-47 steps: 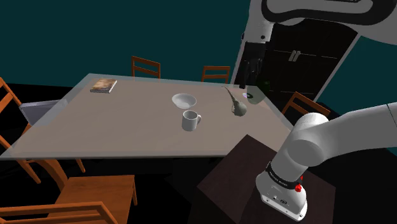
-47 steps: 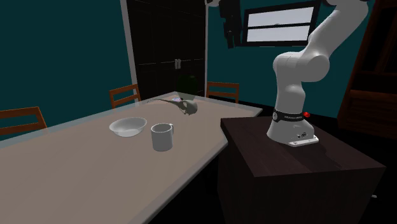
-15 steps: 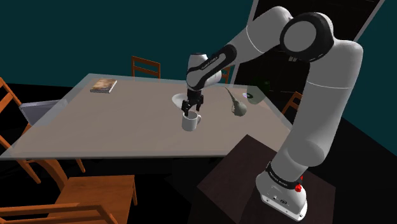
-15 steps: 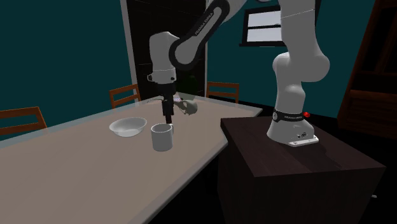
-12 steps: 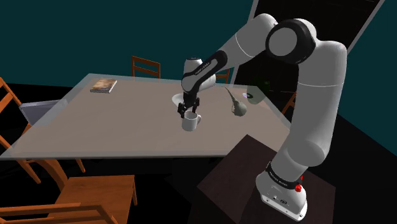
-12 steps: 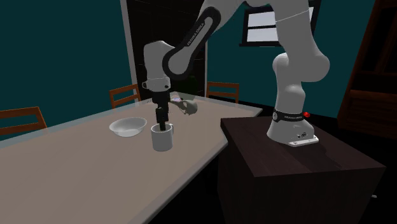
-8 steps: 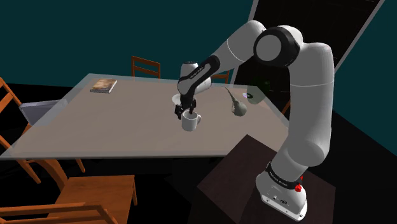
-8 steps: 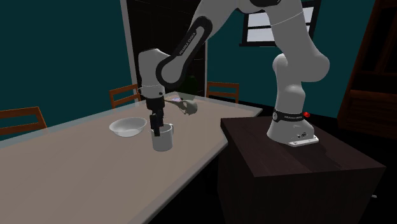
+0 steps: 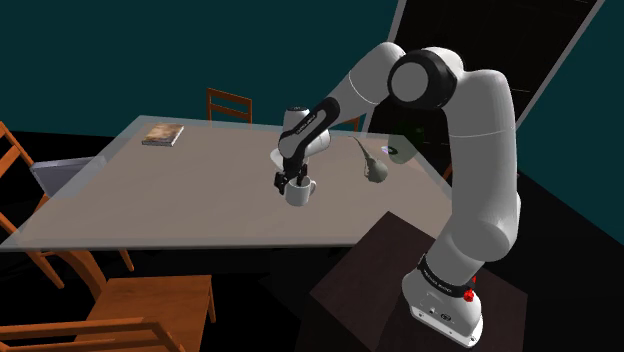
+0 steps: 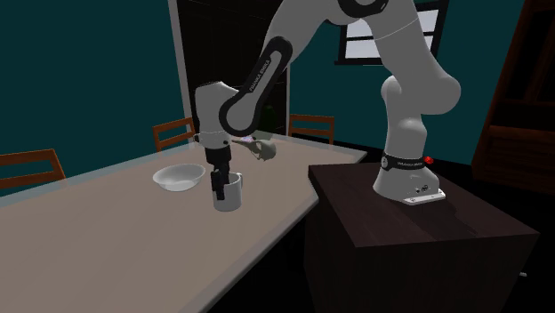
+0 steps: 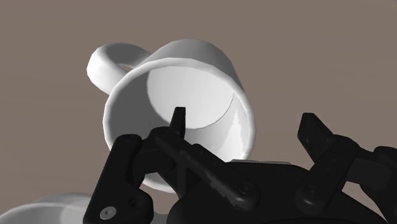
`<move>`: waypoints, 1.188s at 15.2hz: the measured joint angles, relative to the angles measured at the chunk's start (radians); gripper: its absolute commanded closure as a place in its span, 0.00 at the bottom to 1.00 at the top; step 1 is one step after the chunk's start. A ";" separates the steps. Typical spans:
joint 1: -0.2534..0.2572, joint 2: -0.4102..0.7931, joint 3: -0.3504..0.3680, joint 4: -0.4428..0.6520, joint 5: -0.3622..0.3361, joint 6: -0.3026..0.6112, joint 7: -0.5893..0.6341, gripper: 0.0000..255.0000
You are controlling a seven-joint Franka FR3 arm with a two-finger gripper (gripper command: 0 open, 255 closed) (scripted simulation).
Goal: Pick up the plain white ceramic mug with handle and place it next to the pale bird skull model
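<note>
Grasp step. My black claw (image 11: pixel 245 124) is down on the plain white handled mug (image 11: pixel 191 76), which stands upright on the beige worktop (image 9: pixel 180 200). The claw is wide, one finger inside and one outside the wall, not clamped. Next I close, lift, and carry it to the pale bird skull model (image 9: pixel 372 165).

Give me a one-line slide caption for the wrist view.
Open gripper straddles the wall of the white mug on the table, one finger inside, one outside.

White mug (image 9: pixel 299 193) upright on the worktop (image 9: pixel 180 200), centre of the shoulder view (handle toward frame right), pale long-beaked bird skull (image 9: pixel 372 166) lying right of it, apart.
</note>
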 measured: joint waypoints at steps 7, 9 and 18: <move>0.000 0.002 0.000 0.001 0.000 0.002 0.000 1.00; 0.000 0.002 0.000 0.001 0.000 0.001 0.000 1.00; 0.001 -0.020 -0.001 -0.001 -0.002 -0.018 0.002 1.00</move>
